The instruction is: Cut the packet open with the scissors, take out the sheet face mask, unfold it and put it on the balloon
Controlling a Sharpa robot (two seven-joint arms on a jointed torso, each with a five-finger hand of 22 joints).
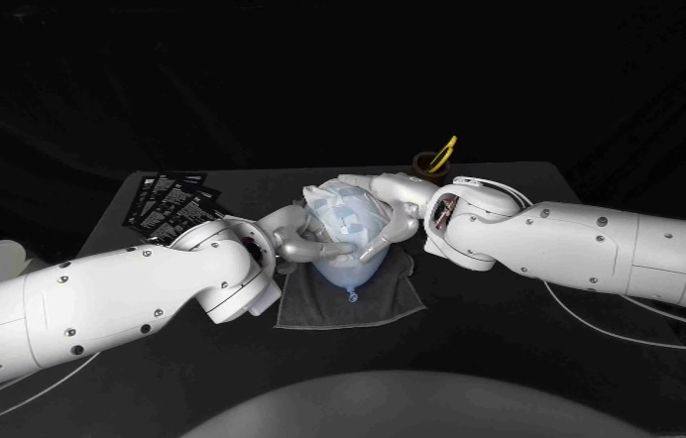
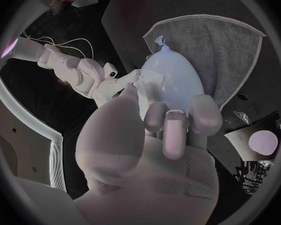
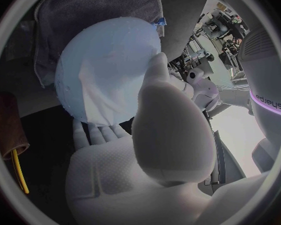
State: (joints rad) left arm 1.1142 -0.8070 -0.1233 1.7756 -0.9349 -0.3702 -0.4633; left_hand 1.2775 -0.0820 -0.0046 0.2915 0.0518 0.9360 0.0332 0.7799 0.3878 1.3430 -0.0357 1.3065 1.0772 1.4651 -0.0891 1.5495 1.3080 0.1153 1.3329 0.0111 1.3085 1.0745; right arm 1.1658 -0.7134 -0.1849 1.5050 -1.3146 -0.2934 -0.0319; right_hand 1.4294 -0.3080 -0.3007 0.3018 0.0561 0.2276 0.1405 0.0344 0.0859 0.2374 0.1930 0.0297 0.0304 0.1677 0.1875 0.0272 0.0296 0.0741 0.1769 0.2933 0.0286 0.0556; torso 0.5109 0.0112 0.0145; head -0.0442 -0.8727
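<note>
I held the balloon (image 1: 348,250) (mask (image 1: 340,208) draped over it) clasped between left hand (image 1: 303,238) and right hand (image 1: 394,205), fingers half-curled around it.

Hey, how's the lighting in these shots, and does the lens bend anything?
Head view: the surroundings are dark, so the pale balloon stands out. Left wrist view: the fisheye curves the grey cloth's edges, and the left robot hand looms large. Right wrist view: the light is brightest beyond the right robot hand.
</note>
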